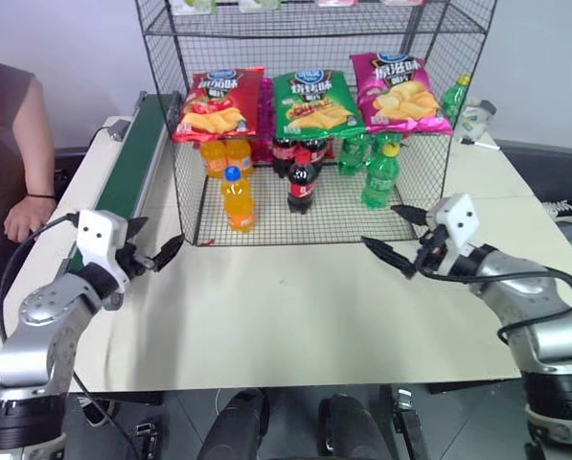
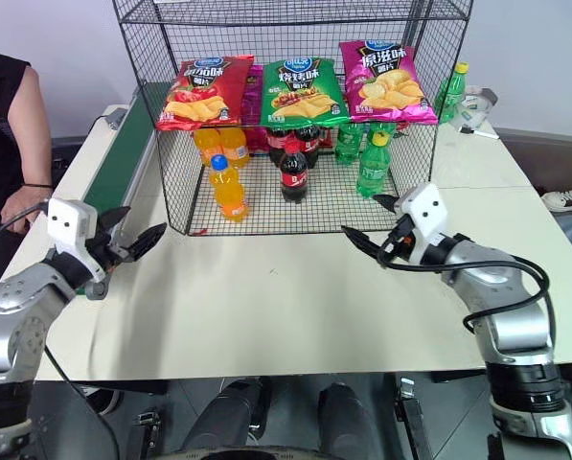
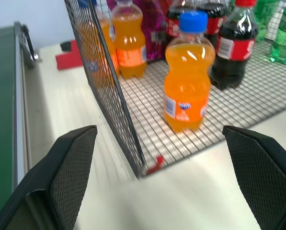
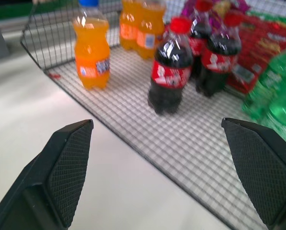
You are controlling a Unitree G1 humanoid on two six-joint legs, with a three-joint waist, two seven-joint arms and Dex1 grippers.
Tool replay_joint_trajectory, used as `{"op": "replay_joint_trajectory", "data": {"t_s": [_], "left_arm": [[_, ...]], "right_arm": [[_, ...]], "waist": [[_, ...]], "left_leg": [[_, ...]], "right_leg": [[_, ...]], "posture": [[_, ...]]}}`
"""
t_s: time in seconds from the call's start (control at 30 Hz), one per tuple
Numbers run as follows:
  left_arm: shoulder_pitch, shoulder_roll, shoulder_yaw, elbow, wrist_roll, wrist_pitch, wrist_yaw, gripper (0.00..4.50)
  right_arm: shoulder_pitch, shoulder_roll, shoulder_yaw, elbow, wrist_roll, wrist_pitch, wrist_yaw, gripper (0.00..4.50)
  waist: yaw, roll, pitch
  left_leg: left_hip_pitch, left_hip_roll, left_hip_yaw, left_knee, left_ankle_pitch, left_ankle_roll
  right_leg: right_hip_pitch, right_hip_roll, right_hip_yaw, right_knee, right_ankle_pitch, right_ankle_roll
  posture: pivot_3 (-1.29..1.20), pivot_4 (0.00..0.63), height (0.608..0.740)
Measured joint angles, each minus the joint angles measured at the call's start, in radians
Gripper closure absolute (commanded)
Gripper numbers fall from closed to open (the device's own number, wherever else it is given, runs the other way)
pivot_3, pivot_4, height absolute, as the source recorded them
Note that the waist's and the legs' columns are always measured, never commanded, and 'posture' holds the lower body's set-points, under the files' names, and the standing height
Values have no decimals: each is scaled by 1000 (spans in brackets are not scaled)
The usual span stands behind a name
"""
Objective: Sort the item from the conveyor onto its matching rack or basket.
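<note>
The item, an orange soda bottle with a blue cap [image 1: 236,199], stands upright on the bottom tier of the black wire rack [image 1: 343,218], near its front left corner, ahead of two more orange bottles. My left gripper [image 1: 161,238] hangs open and empty just outside that corner, level with the table; in the left wrist view the item [image 3: 187,76] sits beyond the mesh wall. My right gripper [image 1: 378,223] is open and empty before the rack's front right side. The green conveyor [image 1: 137,153] runs along the rack's left side with nothing on the part I see.
Cola bottles [image 1: 301,180] and green bottles [image 1: 381,174] share the bottom tier. Chip bags [image 1: 312,103] lie on the tier above. A person's hand [image 1: 25,216] rests at the table's left edge. A green bottle [image 1: 455,96] and a white object stand at the back right.
</note>
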State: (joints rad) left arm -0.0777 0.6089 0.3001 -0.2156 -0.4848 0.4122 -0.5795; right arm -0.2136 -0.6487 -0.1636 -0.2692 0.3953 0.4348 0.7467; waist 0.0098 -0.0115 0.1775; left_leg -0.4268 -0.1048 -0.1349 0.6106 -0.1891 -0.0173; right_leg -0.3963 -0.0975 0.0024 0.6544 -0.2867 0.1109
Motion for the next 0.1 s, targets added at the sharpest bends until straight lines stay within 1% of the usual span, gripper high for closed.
{"op": "replay_joint_trajectory", "data": {"t_s": [0.1], "left_arm": [[6, -2, 0, -8, -7, 1, -8, 125]], "right_arm": [[3, 0, -4, 0, 3, 0, 6, 0]], "waist": [[1, 0, 0]], "left_leg": [[0, 0, 0, 0, 0, 0]], "right_leg": [[0, 0, 0, 0, 0, 0]], "posture": [[0, 150, 740]]}}
